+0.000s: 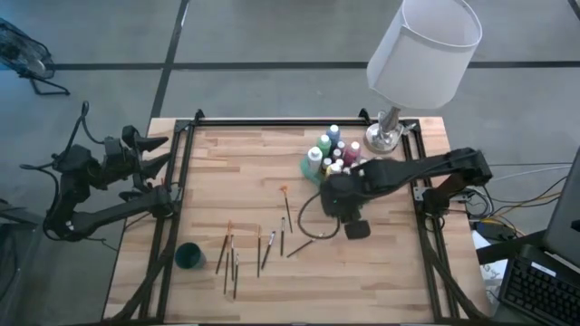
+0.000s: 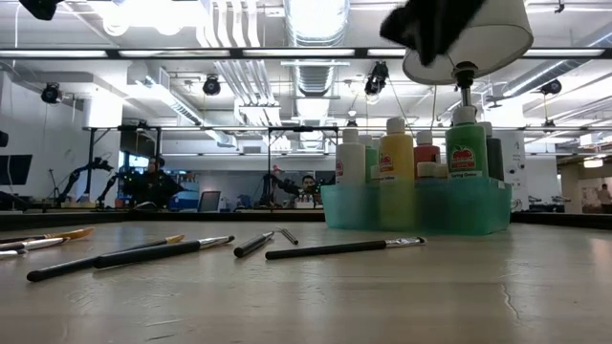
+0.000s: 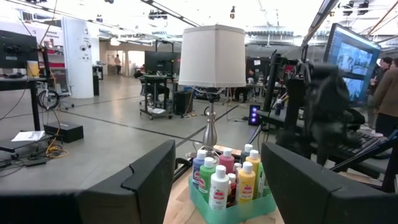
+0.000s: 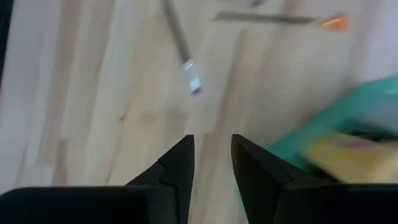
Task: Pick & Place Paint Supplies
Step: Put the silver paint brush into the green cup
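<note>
Green tray (image 1: pixel 313 172) already holds the paint bottles (image 1: pixel 331 149); brushes (image 1: pixel 231 254) lie on the worktop (image 1: pixel 245 163) beside it. Right hand (image 4: pixel 211 163), narrowed and empty, hovers near the tray; next it must reach a brush. Left hand (image 3: pixel 214 180) waits wide, well apart.

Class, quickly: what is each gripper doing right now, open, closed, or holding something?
Left gripper: open, empty, parked off the table's left edge.
Right gripper: narrow gap between the fingers, nothing held, above the table.
</note>
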### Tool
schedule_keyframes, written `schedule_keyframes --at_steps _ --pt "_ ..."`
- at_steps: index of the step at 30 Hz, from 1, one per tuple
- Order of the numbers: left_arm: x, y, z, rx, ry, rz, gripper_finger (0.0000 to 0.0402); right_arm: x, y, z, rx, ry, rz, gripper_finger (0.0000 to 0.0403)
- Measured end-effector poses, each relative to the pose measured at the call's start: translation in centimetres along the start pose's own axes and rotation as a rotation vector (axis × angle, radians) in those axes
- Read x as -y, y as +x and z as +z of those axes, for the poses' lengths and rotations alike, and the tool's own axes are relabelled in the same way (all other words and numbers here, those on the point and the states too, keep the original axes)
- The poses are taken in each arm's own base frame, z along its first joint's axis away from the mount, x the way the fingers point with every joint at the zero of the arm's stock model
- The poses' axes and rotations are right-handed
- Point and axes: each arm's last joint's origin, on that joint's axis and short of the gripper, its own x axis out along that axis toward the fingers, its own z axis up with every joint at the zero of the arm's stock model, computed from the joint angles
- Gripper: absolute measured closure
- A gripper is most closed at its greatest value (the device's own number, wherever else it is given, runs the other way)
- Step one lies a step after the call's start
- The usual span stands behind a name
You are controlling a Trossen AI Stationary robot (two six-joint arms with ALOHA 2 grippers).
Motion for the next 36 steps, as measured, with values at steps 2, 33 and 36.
schedule_keyframes --at_steps 2,33,36 --pt "0.0 0.0 0.0 -0.001 0.000 0.000 0.0158 0.0 1.7 -0.2 -0.026 -0.017 0.036 0.0297" --pt "0.0 0.0 0.0 0.000 0.000 0.000 0.0158 0.1 18.6 -0.2 -0.158 -0.116 0.031 0.0237" --pt "0.0 0.0 0.0 0.000 0.000 0.000 0.0158 0.1 19.5 -0.3 -0.184 -0.109 0.033 0.0252"
